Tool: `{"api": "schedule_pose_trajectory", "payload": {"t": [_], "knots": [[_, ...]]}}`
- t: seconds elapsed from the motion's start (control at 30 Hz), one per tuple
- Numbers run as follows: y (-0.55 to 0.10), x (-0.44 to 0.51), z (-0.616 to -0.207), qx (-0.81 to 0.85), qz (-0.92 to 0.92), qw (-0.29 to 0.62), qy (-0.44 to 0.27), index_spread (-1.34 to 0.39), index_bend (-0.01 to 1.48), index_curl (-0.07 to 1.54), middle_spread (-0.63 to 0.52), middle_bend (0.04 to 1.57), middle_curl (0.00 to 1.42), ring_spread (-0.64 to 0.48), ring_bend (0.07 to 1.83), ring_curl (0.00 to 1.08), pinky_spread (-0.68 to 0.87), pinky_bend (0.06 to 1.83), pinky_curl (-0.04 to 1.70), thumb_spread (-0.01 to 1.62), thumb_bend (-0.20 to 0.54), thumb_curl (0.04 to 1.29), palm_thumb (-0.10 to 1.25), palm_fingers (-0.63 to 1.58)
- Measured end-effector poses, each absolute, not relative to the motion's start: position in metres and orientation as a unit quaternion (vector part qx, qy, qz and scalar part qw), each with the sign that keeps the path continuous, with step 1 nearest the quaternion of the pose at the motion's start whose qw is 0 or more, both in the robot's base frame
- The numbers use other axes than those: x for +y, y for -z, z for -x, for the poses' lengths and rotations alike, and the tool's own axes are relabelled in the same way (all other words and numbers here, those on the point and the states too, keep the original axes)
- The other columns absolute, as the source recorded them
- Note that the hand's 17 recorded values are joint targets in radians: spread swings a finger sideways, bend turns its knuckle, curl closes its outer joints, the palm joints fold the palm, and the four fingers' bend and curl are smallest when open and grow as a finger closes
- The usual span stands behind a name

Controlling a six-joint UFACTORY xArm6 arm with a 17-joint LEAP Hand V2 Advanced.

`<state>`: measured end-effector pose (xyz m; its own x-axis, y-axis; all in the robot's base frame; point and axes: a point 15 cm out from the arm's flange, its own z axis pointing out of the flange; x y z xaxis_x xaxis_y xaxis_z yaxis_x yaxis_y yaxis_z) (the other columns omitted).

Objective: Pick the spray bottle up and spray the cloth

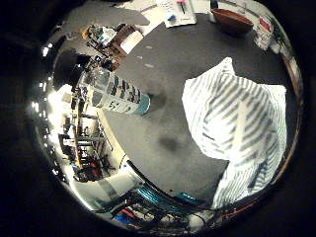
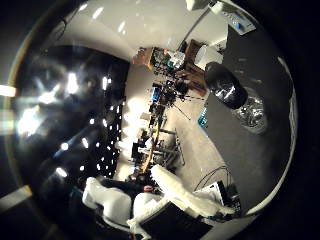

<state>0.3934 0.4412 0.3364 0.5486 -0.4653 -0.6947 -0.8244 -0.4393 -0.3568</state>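
Observation:
The spray bottle point(image 1: 118, 96) is clear with a white label that has dark print, and a teal end. It is on the grey table point(image 1: 168, 69) in the right little finger side palm view. The cloth point(image 1: 239, 123), white with grey stripes, lies crumpled on the same table a short way from the bottle, not touching it. The right thumb side palm view shows my hand point(image 2: 180, 197) as white fingers stretched out over the room, with nothing between them. The hand is above the table, away from both the bottle and the cloth.
Papers point(image 1: 178, 12) and a brown object point(image 1: 233, 20) lie at the table's far edge. More clutter point(image 1: 111, 39) sits beyond the bottle. In the right thumb side palm view a dark round object point(image 2: 227, 85) sits near the table's edge, with room furniture behind.

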Motion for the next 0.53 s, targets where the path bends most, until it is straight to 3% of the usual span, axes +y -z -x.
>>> {"api": "schedule_pose_trajectory", "payload": {"t": [0.53], "knots": [[-0.405, 0.372, -0.403, 0.438, 0.814, 0.345, -0.161, -0.33, 0.17, 0.30, -0.08, 0.19, 0.35, 0.17, 0.39, 0.24, 0.56, 0.90, 0.13, 0.81, -0.034, 0.35, 0.50, 0.10]]}}
